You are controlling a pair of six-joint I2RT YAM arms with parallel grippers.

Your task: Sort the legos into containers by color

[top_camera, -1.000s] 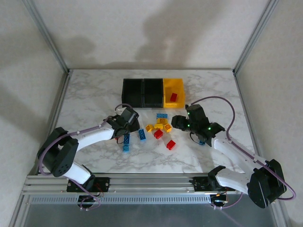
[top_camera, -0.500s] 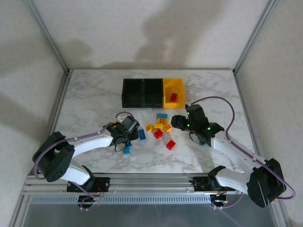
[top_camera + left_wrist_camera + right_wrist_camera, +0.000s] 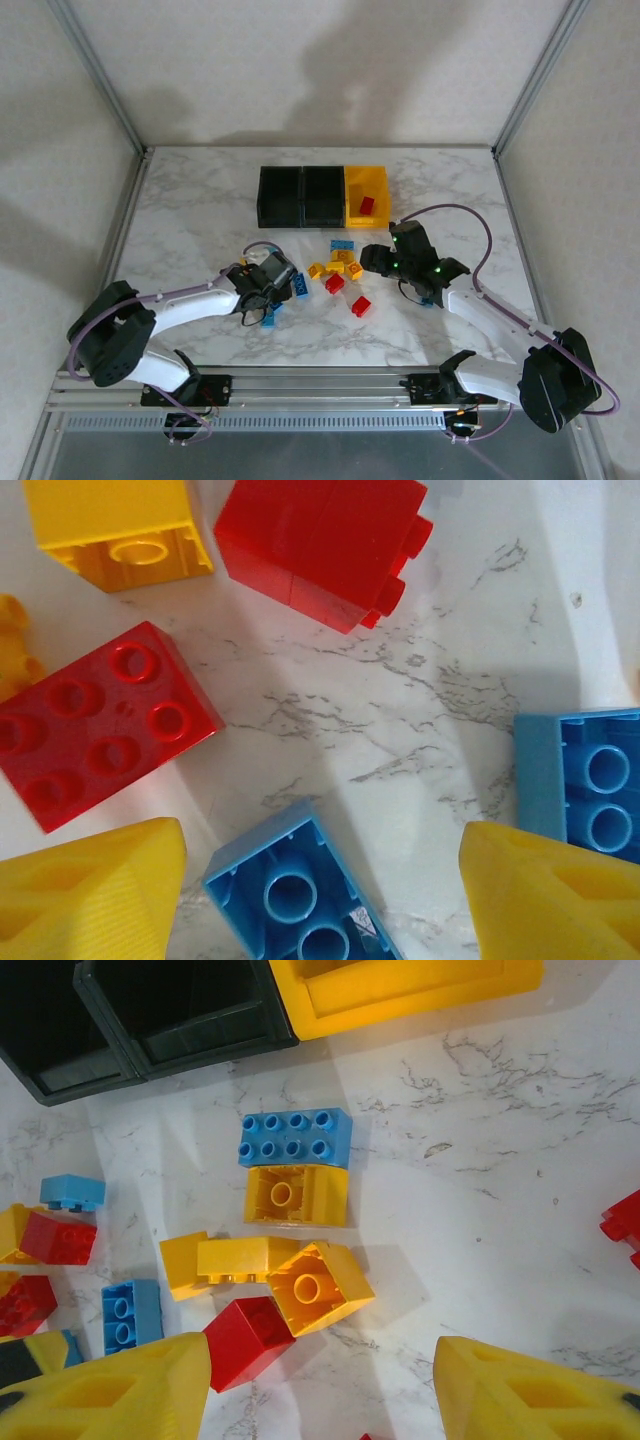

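Stretching low across the marble table (image 3: 190,215), the left arm sets the left gripper (image 3: 266,298) at nine o'clock of the loose legos (image 3: 340,270). The right gripper (image 3: 372,258) stands at three o'clock, elbow bent, with the containers (image 3: 322,195) at twelve.

On the left wrist the jaws are apart around a blue brick (image 3: 295,895) lying loose at six o'clock.

On the right wrist the jaws are apart and grip nothing. A red brick (image 3: 250,1340) lies beside one finger (image 3: 110,1390) at seven o'clock.

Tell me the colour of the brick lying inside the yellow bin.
Red. The brick shows best in the top external view.
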